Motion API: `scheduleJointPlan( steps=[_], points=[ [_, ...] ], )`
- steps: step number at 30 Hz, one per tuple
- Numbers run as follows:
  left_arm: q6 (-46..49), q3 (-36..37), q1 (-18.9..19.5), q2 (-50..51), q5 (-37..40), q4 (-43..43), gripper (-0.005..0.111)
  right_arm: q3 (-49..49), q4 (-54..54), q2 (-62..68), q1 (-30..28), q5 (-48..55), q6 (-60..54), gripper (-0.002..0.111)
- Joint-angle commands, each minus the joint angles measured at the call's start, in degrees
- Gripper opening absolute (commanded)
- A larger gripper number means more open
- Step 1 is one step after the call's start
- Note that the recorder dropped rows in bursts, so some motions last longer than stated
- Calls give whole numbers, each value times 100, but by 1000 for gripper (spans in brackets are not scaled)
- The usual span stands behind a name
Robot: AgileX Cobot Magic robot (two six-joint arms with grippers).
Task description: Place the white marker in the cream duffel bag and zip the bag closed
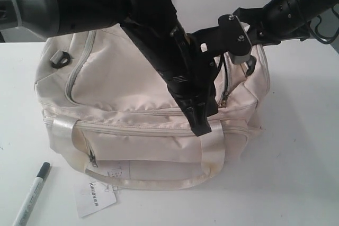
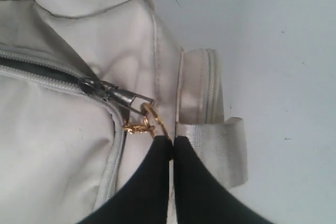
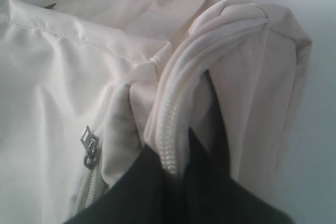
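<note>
Exterior view: you look down at a slant, mid-range, on the whole cream duffel bag on the bench. Left wrist view: you sit close over its zipper pull. Right wrist view: equally close, at a bag corner. Shared by all: the bag.

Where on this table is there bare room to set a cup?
In the exterior view, the widest bare table lies right of the cream duffel bag and past the paper tag. The near left corner holds the white marker; the left arm and right arm crowd above the bag.
</note>
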Motion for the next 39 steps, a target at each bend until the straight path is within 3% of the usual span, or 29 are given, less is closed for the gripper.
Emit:
scheduleJointPlan(
  steps=[1, 16, 20, 25, 29, 35, 39],
  points=[
    [-70, 10, -44, -90, 464, -217, 0, -21, 31, -31, -12, -88, -42, 0],
    [-284, 10, -44, -90, 752, -46, 0, -21, 31, -31, -12, -53, -42, 0],
    [-325, 10, -44, -90, 1239, 139, 0, -21, 31, -31, -12, -43, -42, 0],
    [-325, 10, -44, -90, 580, 181, 0, -21, 31, -31, -12, -51, -144, 0],
    [-325, 10, -44, -90, 407, 202, 0, -21, 222, -31, -23, 123, -181, 18],
    [-325, 10, -44, -90, 394, 202, 0, -21, 230, -95, -80, 176, -116, 62],
    [-325, 10, -44, -90, 394, 202, 0, -21, -620, -346, -141, 240, 519, 66]
  ],
)
